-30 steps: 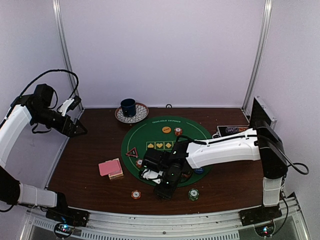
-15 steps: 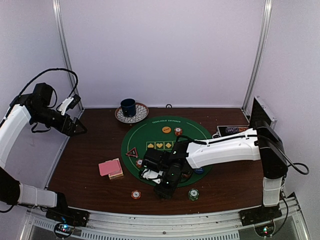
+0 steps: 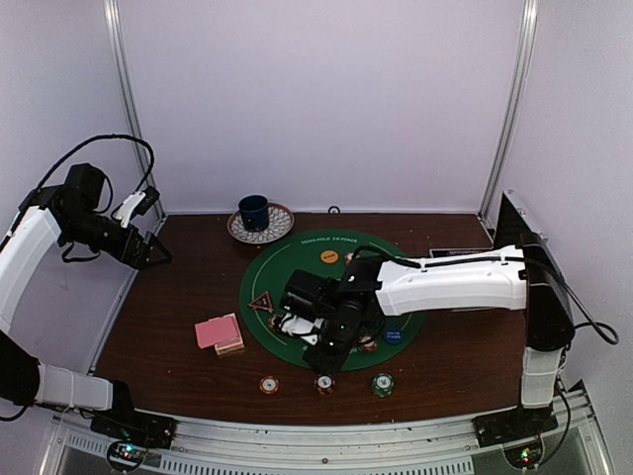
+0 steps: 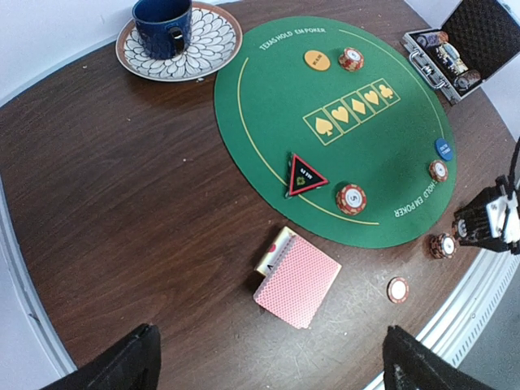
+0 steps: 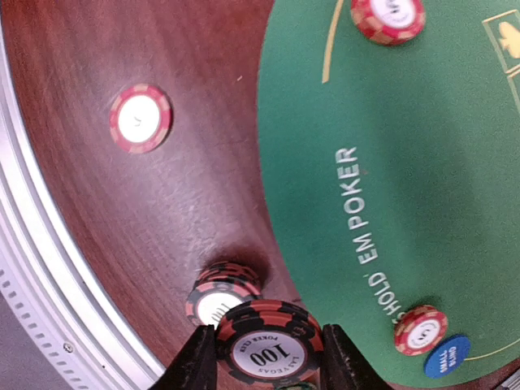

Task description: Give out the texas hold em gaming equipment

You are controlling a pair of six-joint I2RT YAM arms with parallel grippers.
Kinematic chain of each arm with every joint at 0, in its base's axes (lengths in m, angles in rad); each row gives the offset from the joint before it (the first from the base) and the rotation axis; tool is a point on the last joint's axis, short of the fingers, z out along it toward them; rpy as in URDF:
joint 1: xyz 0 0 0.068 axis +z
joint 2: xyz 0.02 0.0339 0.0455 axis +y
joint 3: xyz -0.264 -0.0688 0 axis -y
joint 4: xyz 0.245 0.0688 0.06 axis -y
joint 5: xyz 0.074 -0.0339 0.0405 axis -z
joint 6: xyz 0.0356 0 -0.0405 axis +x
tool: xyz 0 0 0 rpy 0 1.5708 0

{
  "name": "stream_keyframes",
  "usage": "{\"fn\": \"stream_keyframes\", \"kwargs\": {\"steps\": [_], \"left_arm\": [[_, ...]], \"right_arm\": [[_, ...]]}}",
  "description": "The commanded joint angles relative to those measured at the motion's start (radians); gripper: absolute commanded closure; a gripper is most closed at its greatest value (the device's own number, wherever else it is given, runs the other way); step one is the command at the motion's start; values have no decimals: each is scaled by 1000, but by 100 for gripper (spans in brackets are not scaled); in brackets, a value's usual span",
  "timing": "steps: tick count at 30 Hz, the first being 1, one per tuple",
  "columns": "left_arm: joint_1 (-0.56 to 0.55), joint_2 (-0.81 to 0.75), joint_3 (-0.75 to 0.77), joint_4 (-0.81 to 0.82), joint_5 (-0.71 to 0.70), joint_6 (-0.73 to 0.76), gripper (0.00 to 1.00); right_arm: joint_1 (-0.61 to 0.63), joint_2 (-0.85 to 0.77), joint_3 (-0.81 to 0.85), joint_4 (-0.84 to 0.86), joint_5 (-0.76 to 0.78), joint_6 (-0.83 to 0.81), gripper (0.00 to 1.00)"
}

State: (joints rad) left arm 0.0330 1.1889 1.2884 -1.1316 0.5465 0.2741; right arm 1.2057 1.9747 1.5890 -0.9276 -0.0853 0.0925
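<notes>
Poker chips [image 5: 264, 348] in right pincer [image 5: 266, 361]

Left arm [image 3: 30, 247] sat high at the left side, left gripper [image 3: 150, 253] with jaws spread wide. Right arm [image 3: 445, 282] stretched across low. Right gripper [image 5: 268, 357] seemingly pinched a chip stack [image 5: 264, 345].

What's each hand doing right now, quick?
Left hand: open, holding nothing.
Right hand: closed on a black-and-red poker chip stack.
</notes>
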Motion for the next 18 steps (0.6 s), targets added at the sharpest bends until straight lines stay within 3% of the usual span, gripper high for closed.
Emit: {"fn": "stream_keyframes", "kwargs": {"steps": [1, 18], "left_arm": [[6, -15, 25, -6, 16, 20, 2], [5, -9, 17, -5, 19, 28, 2]], "right_arm": [[-84, -69, 59, -26, 57, -2, 87], [-501, 190, 343, 53, 166, -3, 87]]}}
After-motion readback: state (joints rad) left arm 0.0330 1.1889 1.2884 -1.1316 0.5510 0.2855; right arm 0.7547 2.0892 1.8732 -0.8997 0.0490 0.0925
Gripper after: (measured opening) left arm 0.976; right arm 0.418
